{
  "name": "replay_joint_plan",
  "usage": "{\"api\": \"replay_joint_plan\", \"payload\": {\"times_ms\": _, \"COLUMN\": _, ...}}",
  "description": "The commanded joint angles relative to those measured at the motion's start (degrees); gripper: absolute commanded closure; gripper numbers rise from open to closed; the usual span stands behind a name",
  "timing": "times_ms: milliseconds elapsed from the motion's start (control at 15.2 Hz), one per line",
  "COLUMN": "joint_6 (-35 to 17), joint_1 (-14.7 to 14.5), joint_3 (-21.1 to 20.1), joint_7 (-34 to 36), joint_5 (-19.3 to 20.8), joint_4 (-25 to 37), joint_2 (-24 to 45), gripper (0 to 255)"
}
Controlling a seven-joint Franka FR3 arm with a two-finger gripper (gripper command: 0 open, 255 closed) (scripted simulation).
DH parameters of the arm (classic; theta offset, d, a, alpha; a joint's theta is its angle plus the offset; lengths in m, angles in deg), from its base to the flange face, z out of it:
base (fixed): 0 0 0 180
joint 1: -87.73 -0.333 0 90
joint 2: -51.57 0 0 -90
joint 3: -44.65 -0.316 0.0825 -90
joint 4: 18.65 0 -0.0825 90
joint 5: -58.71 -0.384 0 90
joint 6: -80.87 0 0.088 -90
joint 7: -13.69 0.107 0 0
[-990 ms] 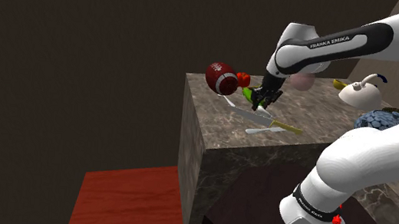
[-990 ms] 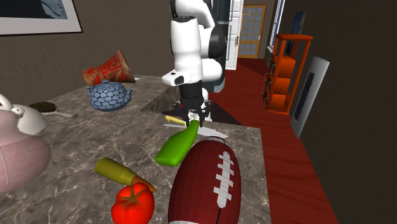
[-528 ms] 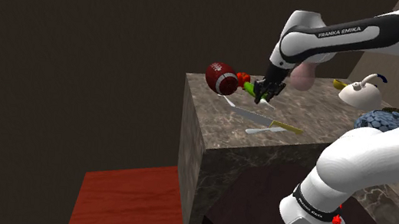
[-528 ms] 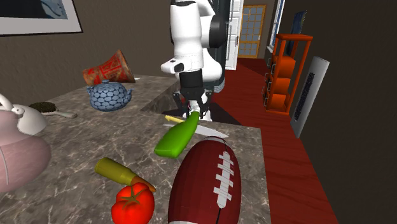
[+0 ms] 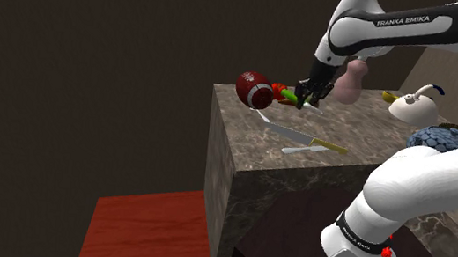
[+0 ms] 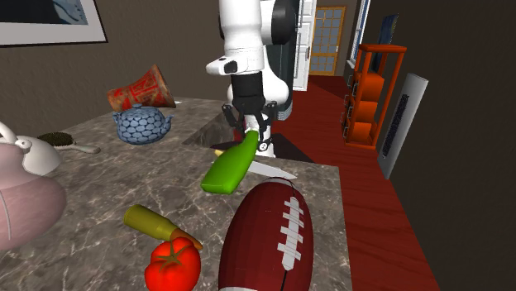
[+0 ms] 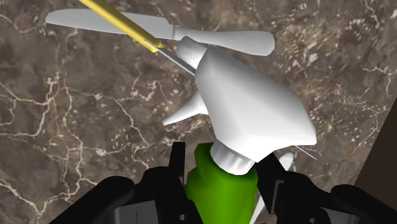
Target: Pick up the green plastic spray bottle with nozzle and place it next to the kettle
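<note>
OK, I see gripper (image 7: 219, 167) clamped on neck of green spray bottle (image 6: 229, 167), seemingly clear of counter (image 6: 99, 190).

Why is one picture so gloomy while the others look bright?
Shoulder view: dim, the wall behind the marble counter almost lost in shade. Second exterior view: evenly lit, the green spray bottle vivid. Wrist view: bright, the bottle's white nozzle softly shaded, no glare.
</note>
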Motion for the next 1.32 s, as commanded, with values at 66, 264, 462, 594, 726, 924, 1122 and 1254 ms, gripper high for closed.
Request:
{"api": "replay_joint_plan", "payload": {"times_ms": 66, "joint_6": 2.49, "joint_1": -0.12, "joint_3": -0.29, "joint_7": 0.16, "joint_5": -0.20, "joint_4": 2.23, "joint_2": -0.26, "gripper": 255}}
{"api": "replay_joint_plan", "payload": {"times_ms": 264, "joint_6": 4.89, "joint_1": -0.21, "joint_3": -0.55, "joint_7": 0.29, "joint_5": -0.36, "joint_4": 4.36, "joint_2": -0.53, "gripper": 255}}
{"api": "replay_joint_plan", "payload": {"times_ms": 462, "joint_6": 7.23, "joint_1": -0.30, "joint_3": -0.78, "joint_7": 0.41, "joint_5": -0.52, "joint_4": 6.57, "joint_2": -0.66, "gripper": 255}}
{"api": "replay_joint_plan", "payload": {"times_ms": 594, "joint_6": 8.77, "joint_1": -0.37, "joint_3": -0.93, "joint_7": 0.48, "joint_5": -0.62, "joint_4": 8.09, "joint_2": -0.68, "gripper": 255}}
{"api": "replay_joint_plan", "payload": {"times_ms": 726, "joint_6": 10.29, "joint_1": -0.44, "joint_3": -1.07, "joint_7": 0.55, "joint_5": -0.73, "joint_4": 9.65, "joint_2": -0.64, "gripper": 255}}
{"api": "replay_joint_plan", "payload": {"times_ms": 924, "joint_6": 12.54, "joint_1": -0.55, "joint_3": -1.26, "joint_7": 0.64, "joint_5": -0.89, "joint_4": 12.06, "joint_2": -0.49, "gripper": 255}}
{"api": "replay_joint_plan", "payload": {"times_ms": 1122, "joint_6": 14.76, "joint_1": -0.66, "joint_3": -1.44, "joint_7": 0.72, "joint_5": -1.06, "joint_4": 14.54, "joint_2": -0.22, "gripper": 255}}
{"api": "replay_joint_plan", "payload": {"times_ms": 1254, "joint_6": 16.22, "joint_1": -0.74, "joint_3": -1.55, "joint_7": 0.78, "joint_5": -1.16, "joint_4": 16.25, "joint_2": 0.01, "gripper": 255}}
